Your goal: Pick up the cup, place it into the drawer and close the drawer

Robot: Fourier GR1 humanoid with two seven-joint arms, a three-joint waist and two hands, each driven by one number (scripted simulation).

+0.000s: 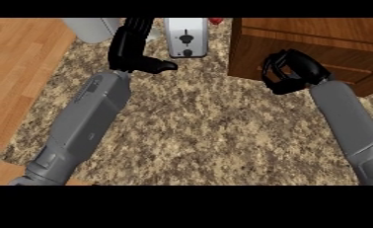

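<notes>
The speckled granite counter (197,123) fills most of the view, with wood flooring off its left edge. At the far right stands a wooden drawer unit (306,37). The right hand (291,71) is in front of the unit, fingers curled in with nothing visible inside them. The left hand (132,49) is at the far left, fingers straight, thumb pointing right, holding nothing. Between them at the far edge is a silver toaster (186,37). A pale grey container (89,28) shows beyond the left hand; I cannot tell if it is the cup. A small red object (216,21) peeks out right of the toaster.
</notes>
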